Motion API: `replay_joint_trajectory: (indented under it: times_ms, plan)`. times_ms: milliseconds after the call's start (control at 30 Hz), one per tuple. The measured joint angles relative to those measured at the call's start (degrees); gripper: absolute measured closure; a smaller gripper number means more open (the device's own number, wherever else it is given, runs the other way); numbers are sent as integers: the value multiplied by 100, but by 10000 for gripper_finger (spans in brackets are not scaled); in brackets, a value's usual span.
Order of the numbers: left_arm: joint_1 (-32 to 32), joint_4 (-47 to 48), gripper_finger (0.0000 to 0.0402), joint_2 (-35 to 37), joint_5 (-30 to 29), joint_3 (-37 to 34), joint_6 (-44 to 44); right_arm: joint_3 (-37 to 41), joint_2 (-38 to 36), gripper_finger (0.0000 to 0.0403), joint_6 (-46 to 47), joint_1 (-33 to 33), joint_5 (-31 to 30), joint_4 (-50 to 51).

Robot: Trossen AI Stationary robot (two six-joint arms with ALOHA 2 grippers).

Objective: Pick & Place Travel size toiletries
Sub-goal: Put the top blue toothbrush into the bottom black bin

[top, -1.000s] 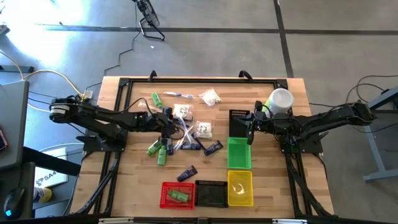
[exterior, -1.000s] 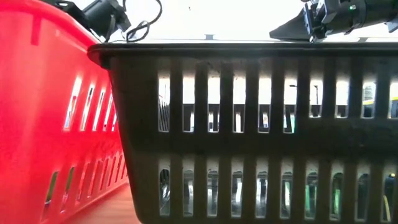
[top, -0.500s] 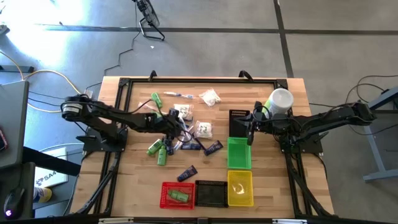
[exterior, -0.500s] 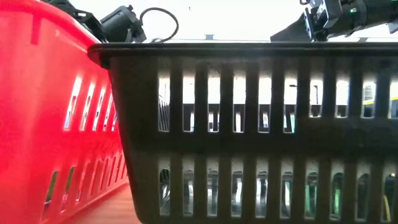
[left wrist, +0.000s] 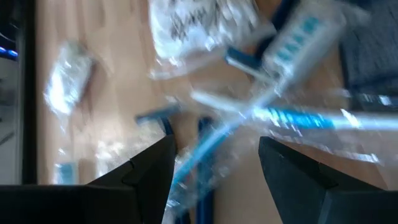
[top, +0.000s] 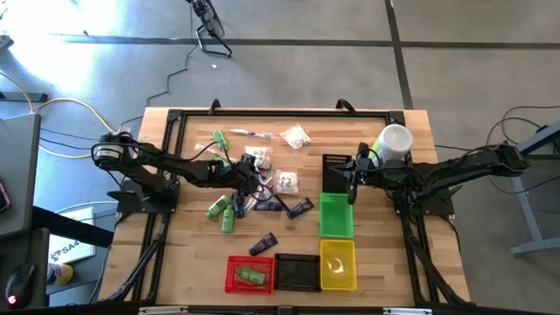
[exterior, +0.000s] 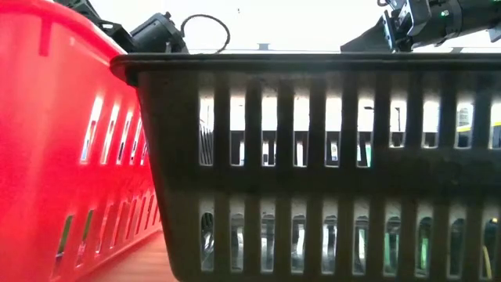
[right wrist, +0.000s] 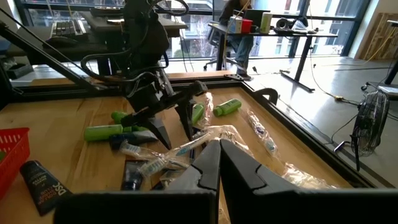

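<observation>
Pose of the two arms

The left arm extends from the table's left edge toward its centre; the left gripper points downward, its two dark fingers spread apart with a clear gap between them. The right arm reaches in from the right edge, and the right gripper is poised above the table, fingers pressed together

Pale wood-grain worktop; slotted plastic baskets; glossy clear-wrapped toothbrushes; smooth green plastic bottles.
</observation>
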State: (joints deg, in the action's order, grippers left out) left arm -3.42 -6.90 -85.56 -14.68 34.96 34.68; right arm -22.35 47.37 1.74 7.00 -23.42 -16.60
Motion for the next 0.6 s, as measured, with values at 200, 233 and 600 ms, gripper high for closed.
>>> replay_joint_trajectory:
  times_ms: [200, 233, 600]
  plan:
    - [0, -404, 176, -322, -2, 2, 54, 0, -1, 400, 0, -1, 1, 16]
    - [0, -473, 176, -358, -2, 7, 109, 0, 0, 400, 0, 0, 2, 20]
    - [-4, -450, 176, -396, -41, 5, 129, 0, 0, 400, 2, -2, 0, 17]
